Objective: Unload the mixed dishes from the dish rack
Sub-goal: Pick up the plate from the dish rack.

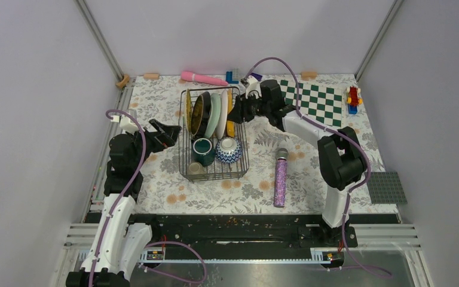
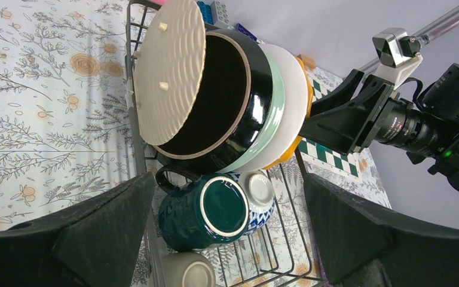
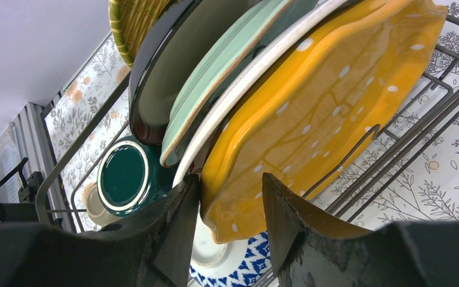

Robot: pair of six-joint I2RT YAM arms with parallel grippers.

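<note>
R gripper (image 3: 230, 179): fingers (image 3: 167, 233) abt half-closed astride the lower rim of yellow plate (image 3: 323, 107); they are opening, not pressing on it. The plate stands on edge in its slot, at the right end of the row, in the far half of dish rack (image 1: 182, 149). Same row, going left: white plate (image 2: 293, 101), pale green plate (image 3: 227, 60), dark glossy bowl (image 2: 215, 101), ribbed cream plate (image 2: 170, 66). All are upright and packed close, leaning on each other. Near half of rack: teal mug (image 2: 206, 212), its base in view; blue-patterned bowl (image 2: 257, 191) foot ring up, touching the mug on its right; small greyish cup (image 2: 188, 272) at the near-left corner. L gripper (image 1: 173, 134): fingers (image 2: 95, 233) spread full wide, nothing betw. them, just beside the rack's left wall and aimed at the plates and mug. Rack sits mid-table on floral cloth (image 1: 155, 185). Also on the cloth: glittery purple cylinder (image 1: 281, 178) lying near the rack's right side; green-white checkered board (image 1: 314, 101) at far right, behind the R arm; pink item (image 1: 203, 78) at the far edge; grey studded plate (image 1: 386, 187) at the near-right edge.
</note>
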